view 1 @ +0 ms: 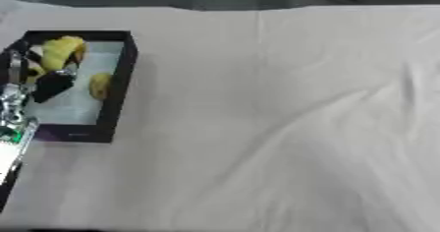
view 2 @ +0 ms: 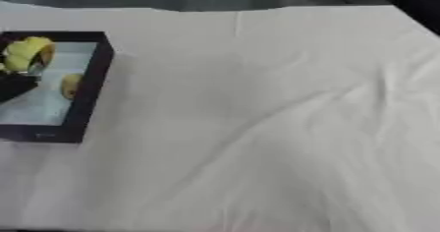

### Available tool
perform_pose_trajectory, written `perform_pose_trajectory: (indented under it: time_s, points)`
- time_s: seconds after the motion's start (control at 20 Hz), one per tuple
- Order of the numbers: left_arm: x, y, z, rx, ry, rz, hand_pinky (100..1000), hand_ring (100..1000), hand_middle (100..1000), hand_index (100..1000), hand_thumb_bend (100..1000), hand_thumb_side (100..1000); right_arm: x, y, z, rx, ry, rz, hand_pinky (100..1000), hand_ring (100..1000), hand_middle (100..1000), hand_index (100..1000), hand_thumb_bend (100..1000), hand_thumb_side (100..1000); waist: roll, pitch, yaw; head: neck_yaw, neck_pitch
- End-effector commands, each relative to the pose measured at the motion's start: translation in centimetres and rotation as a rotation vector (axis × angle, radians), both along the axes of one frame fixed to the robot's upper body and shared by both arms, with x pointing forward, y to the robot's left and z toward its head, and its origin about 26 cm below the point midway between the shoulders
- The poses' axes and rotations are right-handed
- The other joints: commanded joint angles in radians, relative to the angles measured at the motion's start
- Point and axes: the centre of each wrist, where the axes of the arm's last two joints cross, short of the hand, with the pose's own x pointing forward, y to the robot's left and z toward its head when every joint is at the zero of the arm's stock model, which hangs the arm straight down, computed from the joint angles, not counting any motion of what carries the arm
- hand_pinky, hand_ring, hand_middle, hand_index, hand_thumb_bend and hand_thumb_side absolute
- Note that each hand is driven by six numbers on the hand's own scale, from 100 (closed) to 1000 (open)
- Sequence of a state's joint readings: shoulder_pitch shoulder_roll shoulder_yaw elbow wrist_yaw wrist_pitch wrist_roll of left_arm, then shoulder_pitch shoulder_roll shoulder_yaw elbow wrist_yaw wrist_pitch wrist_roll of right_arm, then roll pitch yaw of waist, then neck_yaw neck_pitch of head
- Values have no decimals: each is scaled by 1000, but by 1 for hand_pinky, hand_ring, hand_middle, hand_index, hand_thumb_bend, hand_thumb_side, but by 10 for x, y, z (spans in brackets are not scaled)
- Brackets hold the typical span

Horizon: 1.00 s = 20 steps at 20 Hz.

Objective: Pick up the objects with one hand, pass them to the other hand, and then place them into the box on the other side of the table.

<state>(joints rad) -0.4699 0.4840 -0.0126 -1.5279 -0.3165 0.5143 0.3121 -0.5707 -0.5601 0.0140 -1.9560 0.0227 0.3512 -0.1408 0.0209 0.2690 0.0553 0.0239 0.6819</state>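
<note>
Left hand (view 1: pixel 47 76) over the box (view 1: pixel 120 86) at table's left, holding a yellow object (view 1: pixel 62 50).

Dark-walled box with pale floor sits on the white tablecloth (view 1: pixel 275 128), left side. The hand's fingers curl round the yellow object (banana-like, blurred) above the box's far end; its arm (view 1: pixel 13 128) comes in along the left edge. A second, smaller yellow piece (view 1: pixel 100 85) lies on the box floor, near the right wall. Right hand not visible in either view.

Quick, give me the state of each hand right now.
Left hand: over the box, next to a yellow object; whether it is open or holding cannot be told.
Right hand: not in view.
</note>
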Motion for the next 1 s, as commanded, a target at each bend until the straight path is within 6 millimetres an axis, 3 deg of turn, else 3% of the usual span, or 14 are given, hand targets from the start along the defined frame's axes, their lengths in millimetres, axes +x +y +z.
perform_pose_trajectory:
  time_s: [0.05,0.35,0.4,0.45,0.5,0.6,0.7,0.75,1.0]
  points:
    - [-1,7,14,41,-24,70,800,1000,789,879,765,444,-5,-3,9,-24,-25,2,804,888,733,820,236,372,4,-13,-1,0,-12]
    - [-3,5,19,50,-45,96,778,1000,775,863,731,438,-6,-2,10,-16,-33,2,804,887,733,820,237,373,5,-14,-1,1,-12]
    - [-3,4,21,45,-60,101,749,1000,757,834,617,492,-6,-2,10,-14,-36,3,803,886,731,819,238,371,5,-14,-1,1,-12]
    - [-4,4,22,37,-79,104,749,1000,757,834,617,492,-6,-2,10,-12,-39,3,803,886,731,819,238,371,5,-14,-1,1,-12]
    - [-5,2,26,13,-116,96,633,927,678,701,307,593,-7,-3,11,-8,-43,3,802,883,727,817,241,363,4,-14,0,1,-12]
    - [-9,-2,32,-104,-264,34,595,899,666,694,188,723,-7,-3,11,3,-56,9,803,882,725,816,261,339,4,-14,0,-1,-11]
    - [-11,-7,31,-220,-405,-50,596,907,676,704,147,864,-7,-3,10,14,-68,22,803,882,725,816,265,334,5,-13,0,-5,-10]
    - [-10,-11,29,-274,-453,-102,625,942,709,739,186,999,-7,-3,9,24,-72,31,804,884,726,818,255,347,5,-13,-1,-9,-10]
    - [-9,-26,23,-481,-571,-320,660,966,736,779,236,1000,-3,-9,1,70,-71,81,813,899,743,835,309,338,6,-12,-2,-46,-4]
